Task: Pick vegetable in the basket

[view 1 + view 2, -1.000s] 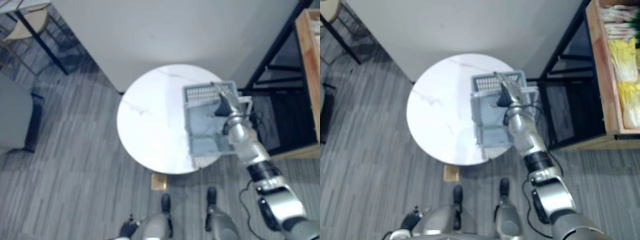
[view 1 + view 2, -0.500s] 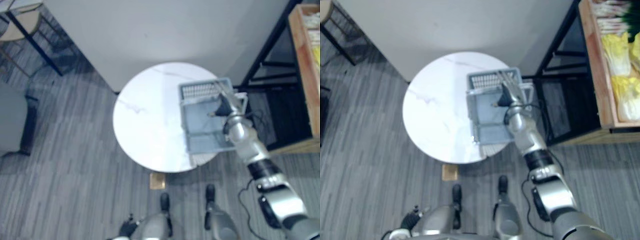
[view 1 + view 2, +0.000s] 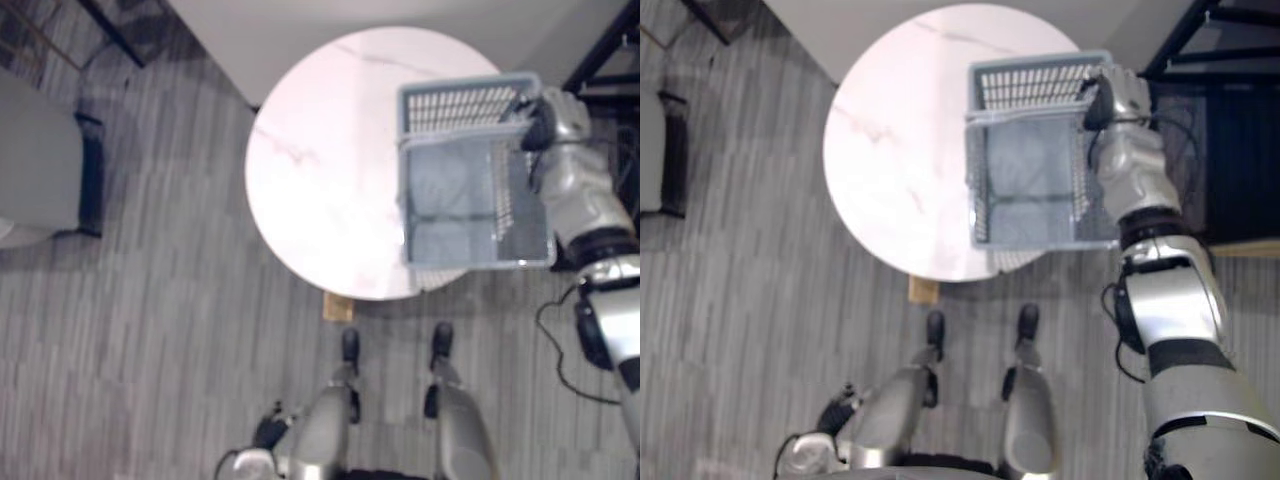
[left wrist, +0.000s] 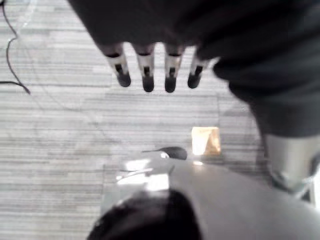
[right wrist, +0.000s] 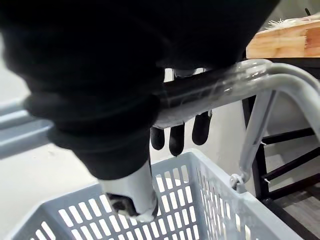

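A grey slatted plastic basket (image 3: pixel 458 101) hangs over the right side of the round white table (image 3: pixel 320 160), and I see nothing inside it. My right hand (image 3: pixel 556 114) is at the basket's far right corner. Its fingers (image 5: pixel 176 137) curl round the basket's pale handle bar (image 5: pixel 240 80) in the right wrist view, so it is shut on the handle. Vegetables lie on a wooden shelf (image 5: pixel 285 37) past the basket. My left hand (image 4: pixel 147 75) hangs low over the grey plank floor with straight fingers, open and holding nothing.
A black metal frame (image 3: pixel 605 60) stands right of the table. A grey chair (image 3: pixel 40 170) sits at the left. A white wall (image 3: pixel 250 30) runs behind the table. A small tan square (image 3: pixel 338 306) lies on the floor under the table's front edge.
The whole view has shifted. The basket looks larger against the table and reaches further past its right edge, risen with my right hand on its handle.
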